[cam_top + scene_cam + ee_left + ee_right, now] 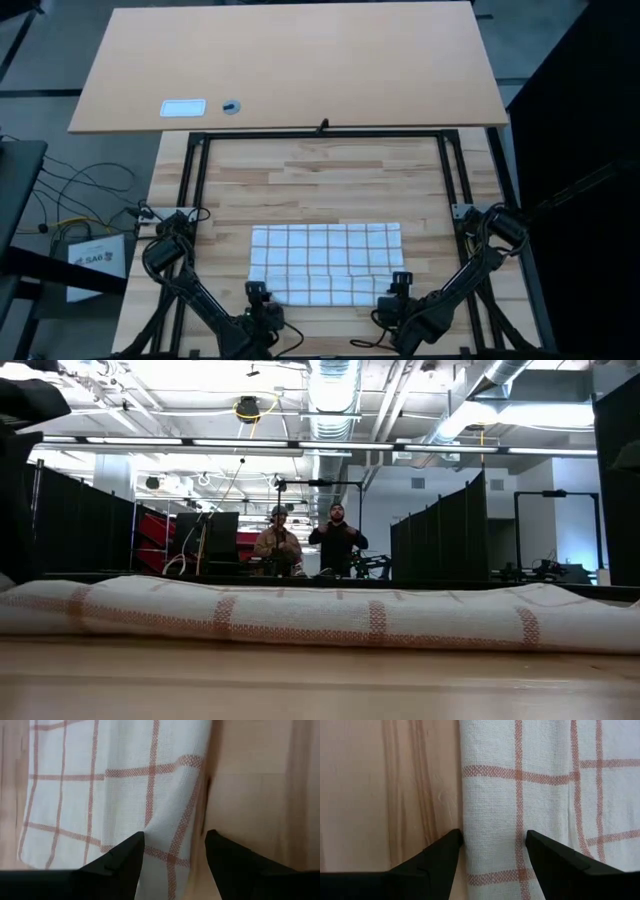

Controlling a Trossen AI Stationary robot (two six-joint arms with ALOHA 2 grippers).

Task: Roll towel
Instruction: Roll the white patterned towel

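While spread flat on the wooden table point(330, 180) near its front edge, towel point(325, 262) with near edge folded over. Left gripper point(260, 293) and right gripper point(399, 284) at its near corners, fingers parted astride the fold, gripping nothing.

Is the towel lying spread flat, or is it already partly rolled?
Partly rolled: the towel shows a turned-over strip along its near edge, between the left gripper and right gripper.
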